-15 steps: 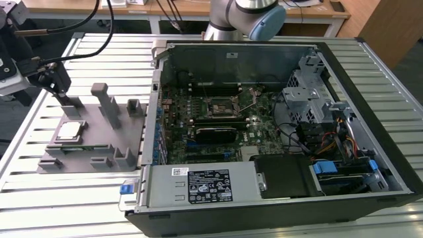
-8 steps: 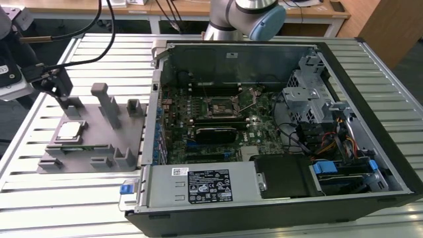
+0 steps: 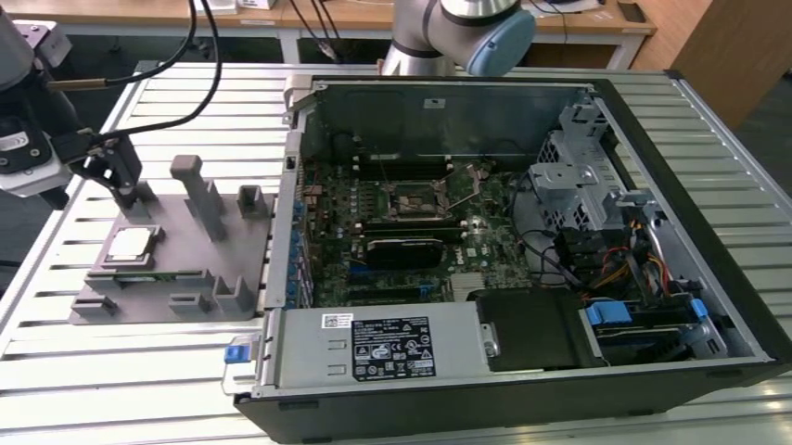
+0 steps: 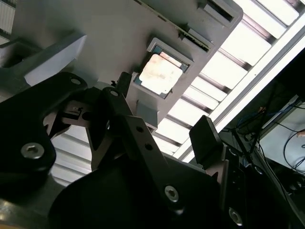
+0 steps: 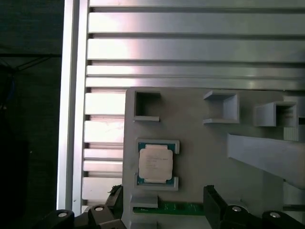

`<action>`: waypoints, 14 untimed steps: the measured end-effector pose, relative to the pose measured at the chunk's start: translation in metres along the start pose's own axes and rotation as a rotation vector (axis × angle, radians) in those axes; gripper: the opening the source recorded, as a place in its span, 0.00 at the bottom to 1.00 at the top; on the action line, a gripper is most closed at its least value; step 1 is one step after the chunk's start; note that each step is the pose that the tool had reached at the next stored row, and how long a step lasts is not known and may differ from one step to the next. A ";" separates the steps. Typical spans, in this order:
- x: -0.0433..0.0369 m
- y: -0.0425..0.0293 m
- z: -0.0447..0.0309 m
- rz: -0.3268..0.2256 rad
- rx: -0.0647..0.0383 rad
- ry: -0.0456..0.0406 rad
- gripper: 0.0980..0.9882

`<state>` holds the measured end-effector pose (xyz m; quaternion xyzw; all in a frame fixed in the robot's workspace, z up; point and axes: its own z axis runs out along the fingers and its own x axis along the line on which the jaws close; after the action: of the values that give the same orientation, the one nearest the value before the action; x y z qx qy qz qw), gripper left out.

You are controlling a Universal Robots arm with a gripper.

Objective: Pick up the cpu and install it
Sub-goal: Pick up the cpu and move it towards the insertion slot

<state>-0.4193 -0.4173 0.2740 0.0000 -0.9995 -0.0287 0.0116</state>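
The cpu point(image 3: 130, 245) is a small square chip with a silvery top. It lies flat in a recess of the grey fixture plate point(image 3: 198, 264) at the exterior view's left. My gripper point(image 3: 124, 190) hangs just above and behind it, open, with nothing between its fingers. In the first wrist view the cpu point(image 5: 155, 162) sits in its framed seat, just beyond the gripper point(image 5: 162, 193). In the second wrist view the cpu point(image 4: 159, 74) lies beyond the gripper point(image 4: 164, 112). The black motherboard socket point(image 3: 413, 197), with its metal frame, sits inside the open computer case.
The open computer case point(image 3: 718, 213) takes up the middle and right of the slatted metal table point(image 3: 136, 389). Grey posts point(image 3: 198, 195) rise from the fixture beside the gripper. A green memory stick point(image 5: 176, 208) lies in a fixture slot near the cpu. Cables and drive bays crowd the case's right side.
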 end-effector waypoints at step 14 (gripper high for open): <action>-0.0040 -0.0009 0.0224 0.000 0.000 0.0090 0.74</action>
<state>-0.4159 -0.4169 0.2515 0.0003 -0.9995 -0.0286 0.0162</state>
